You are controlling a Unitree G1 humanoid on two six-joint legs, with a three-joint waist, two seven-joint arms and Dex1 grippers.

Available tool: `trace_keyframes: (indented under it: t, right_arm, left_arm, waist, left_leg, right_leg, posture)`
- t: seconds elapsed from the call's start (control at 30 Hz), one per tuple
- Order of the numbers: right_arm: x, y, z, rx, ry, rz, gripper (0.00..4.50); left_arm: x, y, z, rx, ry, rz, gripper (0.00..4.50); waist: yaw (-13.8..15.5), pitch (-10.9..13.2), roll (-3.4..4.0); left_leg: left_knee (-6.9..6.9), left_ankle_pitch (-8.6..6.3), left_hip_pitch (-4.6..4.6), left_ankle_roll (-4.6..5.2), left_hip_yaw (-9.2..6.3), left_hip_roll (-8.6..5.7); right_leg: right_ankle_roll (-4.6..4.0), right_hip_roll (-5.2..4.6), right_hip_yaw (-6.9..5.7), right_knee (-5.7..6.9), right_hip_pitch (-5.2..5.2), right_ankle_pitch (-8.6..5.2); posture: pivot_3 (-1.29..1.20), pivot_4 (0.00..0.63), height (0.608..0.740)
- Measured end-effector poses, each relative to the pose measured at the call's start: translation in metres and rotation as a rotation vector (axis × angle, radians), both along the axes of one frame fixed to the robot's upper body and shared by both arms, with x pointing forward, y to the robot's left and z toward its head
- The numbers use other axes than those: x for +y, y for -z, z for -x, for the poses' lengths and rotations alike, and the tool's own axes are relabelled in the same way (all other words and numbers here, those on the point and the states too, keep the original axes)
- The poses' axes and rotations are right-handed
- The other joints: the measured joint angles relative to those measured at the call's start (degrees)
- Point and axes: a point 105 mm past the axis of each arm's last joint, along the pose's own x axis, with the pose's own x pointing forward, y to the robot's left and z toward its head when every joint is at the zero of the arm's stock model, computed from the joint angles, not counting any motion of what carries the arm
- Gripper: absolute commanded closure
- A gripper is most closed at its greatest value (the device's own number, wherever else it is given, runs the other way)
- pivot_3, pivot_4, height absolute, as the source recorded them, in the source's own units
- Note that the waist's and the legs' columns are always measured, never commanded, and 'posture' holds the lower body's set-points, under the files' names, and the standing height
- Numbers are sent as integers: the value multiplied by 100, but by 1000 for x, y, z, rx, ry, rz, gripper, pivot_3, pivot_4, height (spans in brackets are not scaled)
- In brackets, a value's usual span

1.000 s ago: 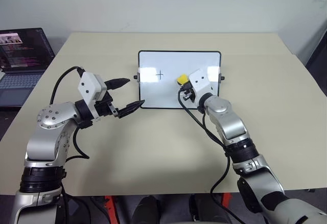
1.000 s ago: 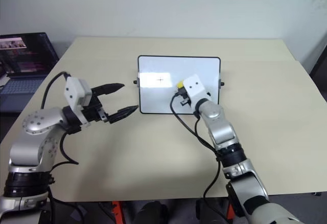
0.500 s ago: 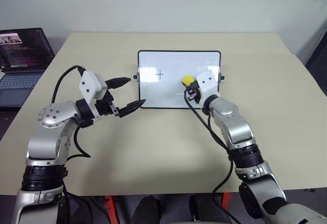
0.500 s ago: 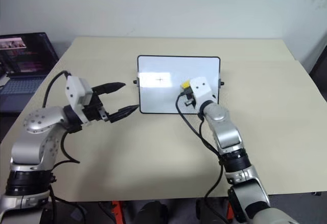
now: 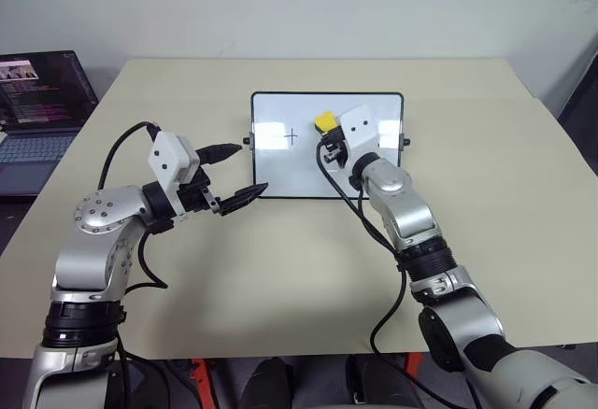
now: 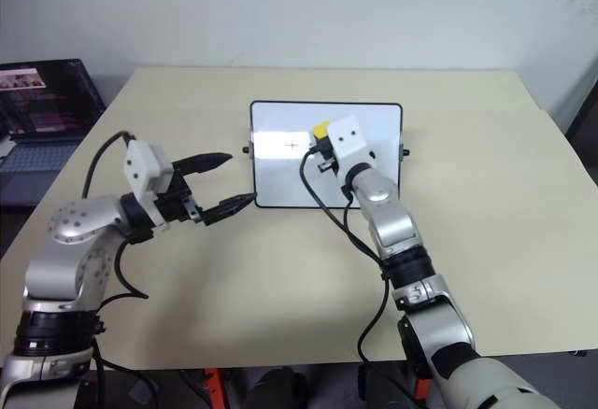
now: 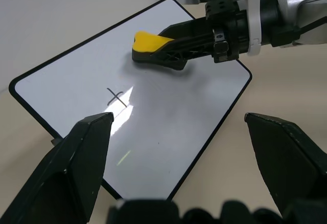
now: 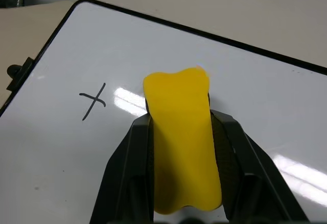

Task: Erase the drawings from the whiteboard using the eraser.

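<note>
Yellow eraser on glossy whiteboard

Our right pincer [image 8: 181,183] clamps the waisted eraser [image 8: 181,147] beside a thin plus mark [image 8: 93,100] on the whiteboard [image 5: 280,171]; our left pincer [image 5: 235,170] gapes empty.

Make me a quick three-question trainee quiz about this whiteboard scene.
1. True or false: the right gripper holds the eraser.
2. How many marks are visible on the whiteboard? A) one B) two C) three
3. What state is the left gripper in?

Key: 1. True. 2. A, one plus mark. 3. Open, empty, near the board's left edge.
</note>
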Motion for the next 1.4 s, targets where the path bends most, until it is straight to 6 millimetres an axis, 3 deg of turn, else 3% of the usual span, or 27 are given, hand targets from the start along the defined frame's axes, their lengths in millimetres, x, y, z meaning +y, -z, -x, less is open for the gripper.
trace_keyframes:
  t: [0.33, 0.8, 1.0, 1.1, 1.4]
  right_arm:
    - [5, 11, 4, 13, -31, 84, 3290]
    - [-24, 31, 22, 85, -25, 160, 3290]
    - [-35, 28, 24, 85, -1, 63, 3290]
    - [-36, 14, 28, 48, -8, -38, 3290]
    - [-43, 11, 30, 25, 26, -42, 3290]
  left_arm:
    - [2, 2, 8, -1, -26, -2, 0]
    - [3, -4, 8, -18, -32, -1, 0]
    - [3, -9, 5, -31, -27, 3, 0]
    - [2, -7, 3, -21, -20, 7, 0]
    - [-2, -7, 1, -20, 2, 4, 0]
  waist:
    - [-14, 0, 0]
    - [42, -1, -2]
    - [105, -1, -2]
    - [111, 0, -1]
    - [107, 0, -1]
  left_leg:
    - [0, 0, 1, 1, -1, 0]
    - [6, -1, 4, 2, -5, -1]
    - [8, -1, 3, 2, -4, -1]
    - [4, -1, 1, 2, -4, -1]
    - [4, -1, 2, 1, -3, 0]
  right_leg:
    - [0, 0, 1, 2, 0, 0]
    - [0, 0, -3, 7, 5, 0]
    - [0, 0, -3, 8, 5, 0]
    - [0, 0, -3, 4, 3, 0]
    - [0, 1, -3, 3, 3, 0]
  posture:
    - [0, 150, 740]
    - [0, 150, 740]
    - [0, 150, 740]
    - [0, 150, 740]
    - [0, 150, 740]
